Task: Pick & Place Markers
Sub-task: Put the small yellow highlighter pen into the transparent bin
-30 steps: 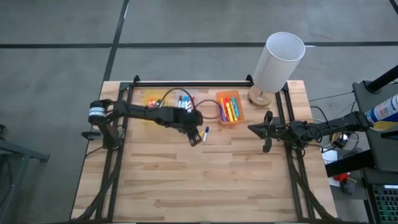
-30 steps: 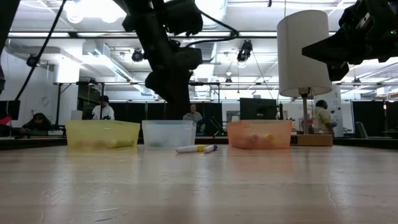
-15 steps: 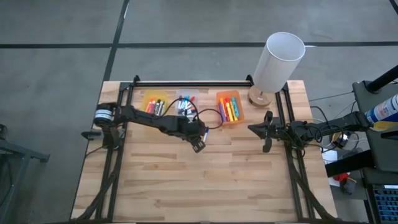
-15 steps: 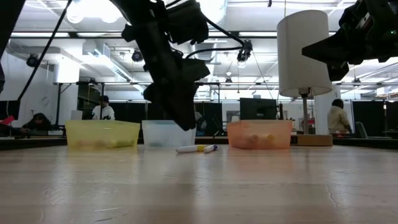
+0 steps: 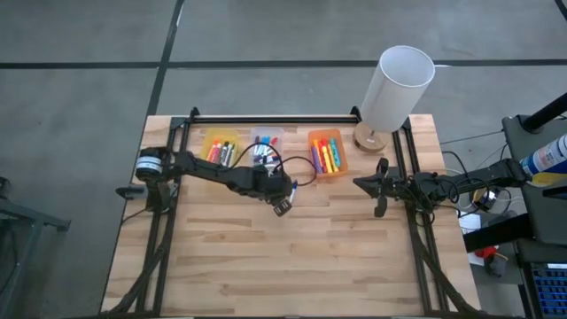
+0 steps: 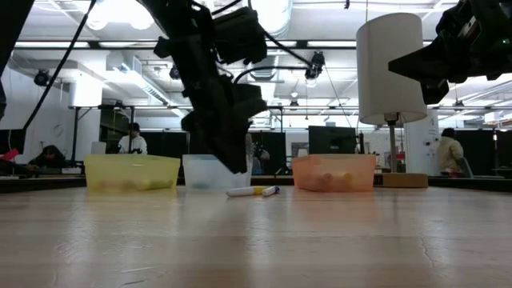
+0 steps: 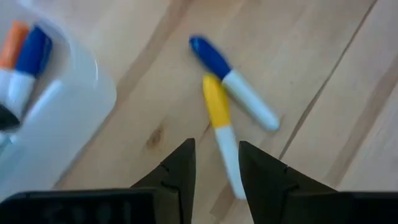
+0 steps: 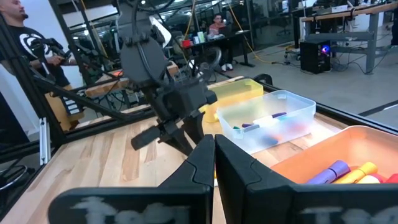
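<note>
Two white-bodied markers lie flat on the wood table in front of the bins, one yellow-capped and one blue-capped, their ends close together. My left gripper hangs open just above them, slanting down, with the yellow-capped marker's white end showing beyond the gap between its fingers. In the low view its fingertips stand clear of the table. More markers lie in the yellow bin, the clear bin and the orange bin. My right gripper waits shut at the table's right edge.
The three bins stand in a row at the table's far side. A lamp with a white shade stands at the far right corner. Bare wood fills the near half of the table. People show in the room beyond.
My left gripper has come down from beside the clear bin toward the two loose markers, swinging a little toward the table's near edge and rolling slightly. It stays open. The markers have not moved.
</note>
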`<action>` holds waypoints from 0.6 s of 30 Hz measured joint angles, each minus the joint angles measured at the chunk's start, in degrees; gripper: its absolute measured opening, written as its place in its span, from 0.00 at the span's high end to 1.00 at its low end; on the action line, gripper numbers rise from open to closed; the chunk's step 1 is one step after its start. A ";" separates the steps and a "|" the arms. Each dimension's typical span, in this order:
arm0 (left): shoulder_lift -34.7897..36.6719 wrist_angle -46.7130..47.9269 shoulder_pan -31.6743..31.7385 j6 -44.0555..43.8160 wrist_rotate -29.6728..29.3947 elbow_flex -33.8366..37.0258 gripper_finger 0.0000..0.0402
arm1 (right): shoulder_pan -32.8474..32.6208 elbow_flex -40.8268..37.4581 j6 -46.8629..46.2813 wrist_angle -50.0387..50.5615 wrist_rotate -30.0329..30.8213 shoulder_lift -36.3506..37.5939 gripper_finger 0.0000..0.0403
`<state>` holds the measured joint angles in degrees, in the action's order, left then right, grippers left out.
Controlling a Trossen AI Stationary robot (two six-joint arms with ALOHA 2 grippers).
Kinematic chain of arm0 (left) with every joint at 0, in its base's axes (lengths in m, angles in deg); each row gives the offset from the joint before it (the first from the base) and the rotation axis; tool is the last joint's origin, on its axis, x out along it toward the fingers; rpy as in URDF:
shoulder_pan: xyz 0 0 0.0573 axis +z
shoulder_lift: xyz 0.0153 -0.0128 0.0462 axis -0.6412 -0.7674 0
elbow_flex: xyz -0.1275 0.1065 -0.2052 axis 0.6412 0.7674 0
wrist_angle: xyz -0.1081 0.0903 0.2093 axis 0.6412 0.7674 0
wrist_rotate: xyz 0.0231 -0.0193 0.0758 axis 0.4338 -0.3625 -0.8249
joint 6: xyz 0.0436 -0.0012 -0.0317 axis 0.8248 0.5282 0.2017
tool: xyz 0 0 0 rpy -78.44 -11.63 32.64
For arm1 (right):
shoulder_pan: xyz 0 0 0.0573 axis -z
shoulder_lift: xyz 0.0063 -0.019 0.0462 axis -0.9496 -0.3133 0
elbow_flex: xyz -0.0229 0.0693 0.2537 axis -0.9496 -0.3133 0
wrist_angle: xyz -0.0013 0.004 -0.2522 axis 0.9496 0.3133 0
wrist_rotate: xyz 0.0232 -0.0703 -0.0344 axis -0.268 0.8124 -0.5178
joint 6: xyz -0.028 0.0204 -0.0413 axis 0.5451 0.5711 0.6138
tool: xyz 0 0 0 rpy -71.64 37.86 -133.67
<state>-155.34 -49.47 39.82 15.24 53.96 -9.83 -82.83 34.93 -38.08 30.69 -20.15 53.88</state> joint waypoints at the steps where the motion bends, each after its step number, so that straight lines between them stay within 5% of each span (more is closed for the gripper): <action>1: -0.07 -0.05 -0.10 -0.35 0.01 0.54 0.71 | 0.00 -0.02 0.02 0.00 0.00 0.00 0.98; 18: -0.14 -9.74 -2.67 -2.74 0.45 6.47 0.71 | 0.00 0.00 0.02 0.00 0.02 0.02 0.98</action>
<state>-155.47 -59.20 37.15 12.51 54.42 -3.35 -82.83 34.93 -38.05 30.69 -20.13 53.90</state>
